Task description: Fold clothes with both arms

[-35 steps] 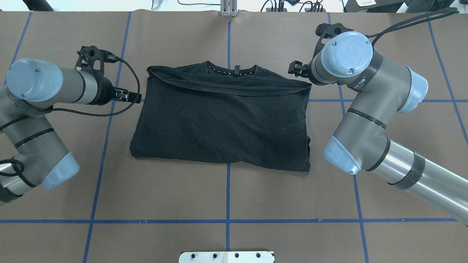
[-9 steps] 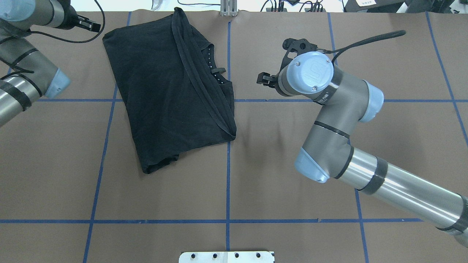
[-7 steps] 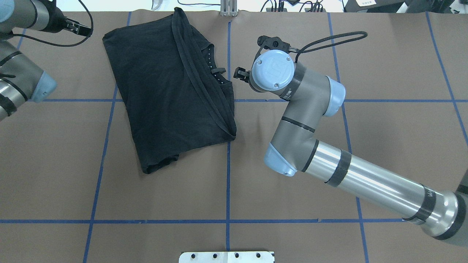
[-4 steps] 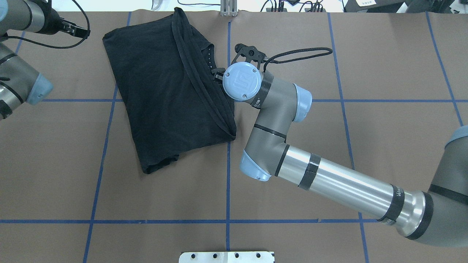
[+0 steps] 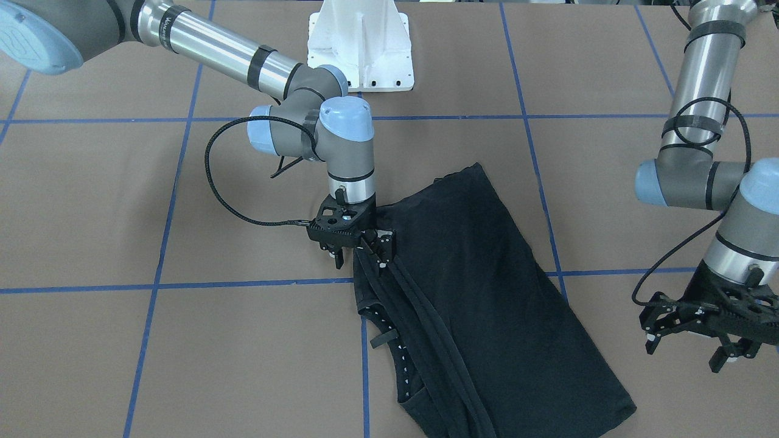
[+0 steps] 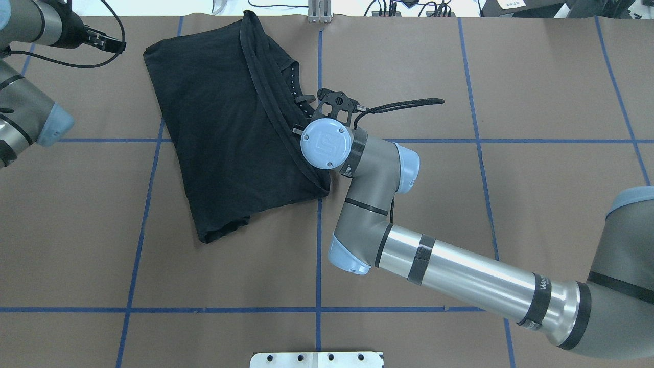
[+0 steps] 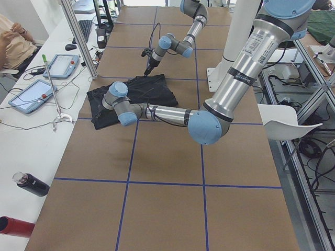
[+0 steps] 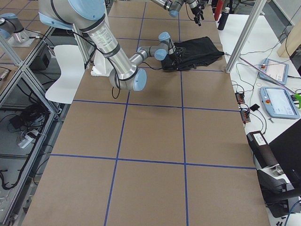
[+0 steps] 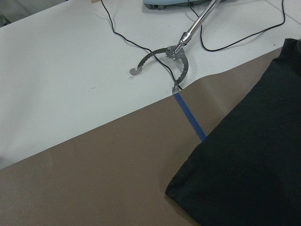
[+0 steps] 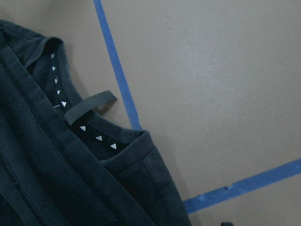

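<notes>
Brown tabletop (image 6: 460, 230) marked off in a grid of blue tape lines (image 6: 318, 266), and the black T-shirt (image 6: 219, 117) lies folded on it, skewed to the grid. It sits on the robot's left half, with its top corner right at the far edge. The right arm (image 6: 460, 271) stretches across from the right side, wrist pointing down at a slant at the shirt's collar side. The left arm (image 5: 700, 91) stands off toward the far left corner, clear of the cloth.

Right gripper (image 5: 358, 263): jaws apart, straddling the shirt's edge, one finger over bare tabletop and the other over the fabric. I can't tell whether it touches the cloth. Left gripper (image 5: 684, 358): jaws spread wide, gripping nothing, over bare tabletop just beside the shirt's corner.

The right wrist camera shows the collar (image 10: 94, 134) lined with small white triangles. A dark hanging loop (image 10: 89, 107) pokes out of it toward a tape line.
</notes>
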Available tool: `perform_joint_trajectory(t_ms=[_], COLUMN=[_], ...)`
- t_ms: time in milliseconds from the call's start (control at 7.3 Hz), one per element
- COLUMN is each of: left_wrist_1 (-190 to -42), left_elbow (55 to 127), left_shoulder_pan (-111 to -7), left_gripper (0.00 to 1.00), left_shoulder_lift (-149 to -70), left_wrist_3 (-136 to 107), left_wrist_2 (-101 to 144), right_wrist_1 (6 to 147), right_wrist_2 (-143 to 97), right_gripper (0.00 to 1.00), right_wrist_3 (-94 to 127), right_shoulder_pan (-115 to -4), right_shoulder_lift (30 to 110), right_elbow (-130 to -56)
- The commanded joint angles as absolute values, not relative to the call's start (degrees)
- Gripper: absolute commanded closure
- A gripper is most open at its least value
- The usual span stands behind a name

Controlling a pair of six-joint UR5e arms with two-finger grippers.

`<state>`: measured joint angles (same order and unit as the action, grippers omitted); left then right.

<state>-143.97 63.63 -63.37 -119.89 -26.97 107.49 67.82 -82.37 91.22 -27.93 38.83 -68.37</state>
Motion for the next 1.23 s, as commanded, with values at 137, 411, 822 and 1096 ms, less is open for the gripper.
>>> perform_joint_trajectory(t_ms=[137,411,822,1096], left_wrist_1=[-144.0,-144.0,-144.0,-144.0], left_elbow=[63.6,63.6,63.6,63.6], left_shoulder_pan=[-63.3,-63.3,-63.3,-63.2], left_gripper=[0.00,0.00,0.00,0.00], left_shoulder_lift=[-119.9,-120.0,-119.9,-120.0], left_wrist_3=[-27.0,-27.3,-28.1,-28.4], left_wrist_2=[107.5,107.5,107.5,107.5], right_wrist_1=[68.0,68.0,68.1,68.3], right_wrist_2=[-82.1,-82.1,-82.2,-82.3], right_gripper=[0.31,0.56,1.00,1.00], right_wrist_3=[91.4,91.5,90.9,90.8], right_shoulder_pan=[-26.9,-26.8,-26.8,-26.8], right_shoulder_lift=[38.8,38.8,38.8,39.8], right_elbow=[-68.1,-68.1,-68.5,-70.1])
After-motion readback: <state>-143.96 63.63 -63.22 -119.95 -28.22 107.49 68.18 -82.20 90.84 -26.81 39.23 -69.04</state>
